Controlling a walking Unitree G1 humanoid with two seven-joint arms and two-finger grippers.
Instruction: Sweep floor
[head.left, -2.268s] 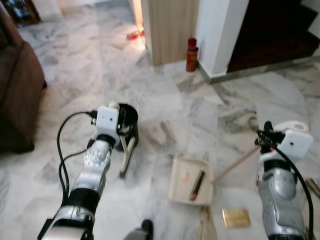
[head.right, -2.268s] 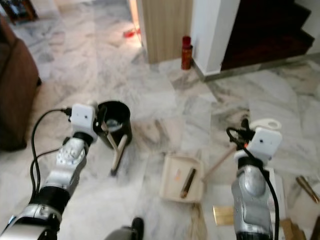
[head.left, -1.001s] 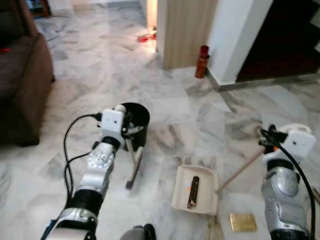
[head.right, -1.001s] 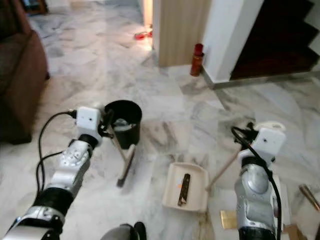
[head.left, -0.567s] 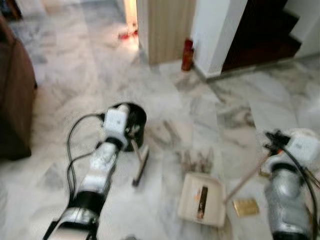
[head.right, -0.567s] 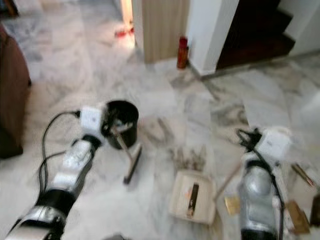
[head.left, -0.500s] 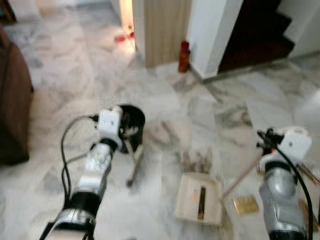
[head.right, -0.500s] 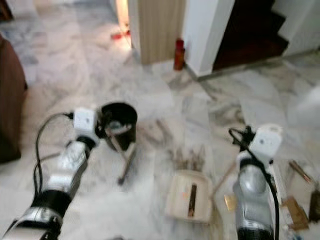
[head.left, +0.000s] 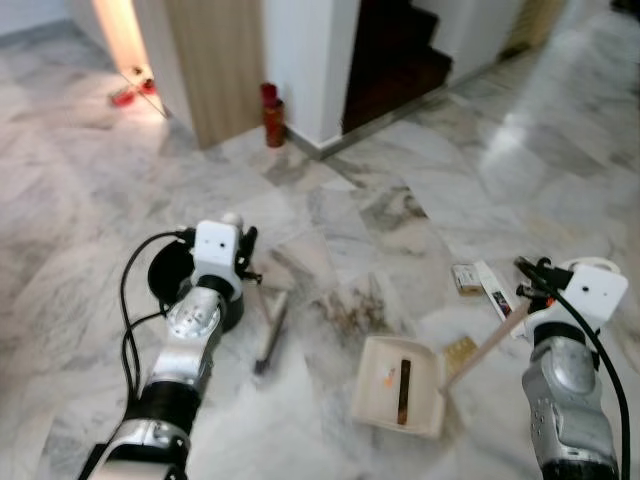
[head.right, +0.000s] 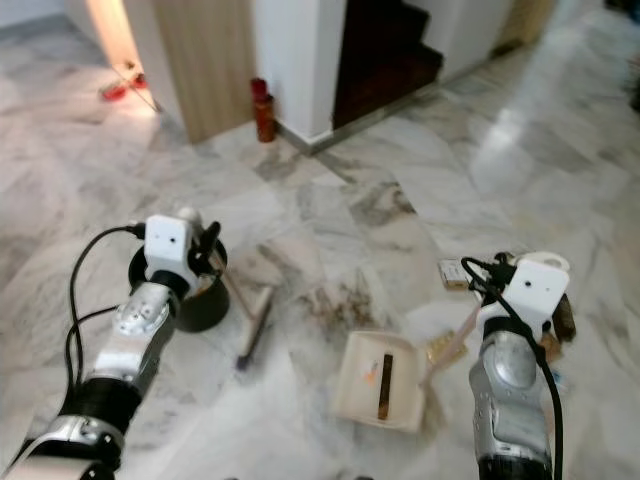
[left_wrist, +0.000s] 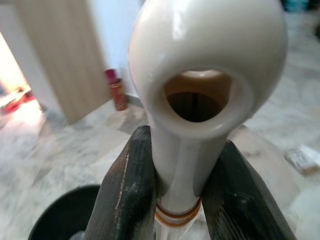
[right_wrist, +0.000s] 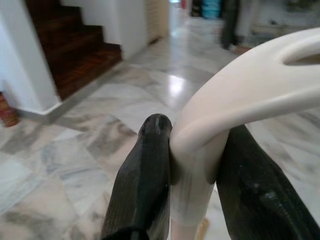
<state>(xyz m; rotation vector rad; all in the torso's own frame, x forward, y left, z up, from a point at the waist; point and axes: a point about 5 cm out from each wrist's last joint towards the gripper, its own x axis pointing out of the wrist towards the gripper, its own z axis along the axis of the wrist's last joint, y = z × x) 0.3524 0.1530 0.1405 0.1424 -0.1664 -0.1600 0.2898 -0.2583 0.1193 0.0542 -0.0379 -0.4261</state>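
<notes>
My left gripper (left_wrist: 182, 144) is shut on the cream handle of a brush (head.left: 270, 330), whose head rests on the marble floor to the right of the left arm. My right gripper (right_wrist: 197, 131) is shut on the long cream handle (head.left: 490, 345) of a dustpan (head.left: 378, 395) lying flat on the floor between my arms. A brown stick (head.left: 402, 390) and a small orange bit lie in the pan. Brown marble veins (head.left: 350, 305) mark the floor just beyond the pan. A black bin (head.left: 165, 275) stands behind my left forearm, partly hidden by it.
A gold card (head.left: 461, 350) and a white box (head.left: 478, 282) lie on the floor near the right arm. A red bottle (head.left: 272, 102) stands by a wooden panel (head.left: 210, 60). Dark stairs (head.left: 395, 50) rise beyond a white wall corner. Open marble floor spreads to the right.
The whole view has swung to the right, bringing in more floor and the white box. Both grippers keep their hold on brush and dustpan handle; the pan still lies between the arms.
</notes>
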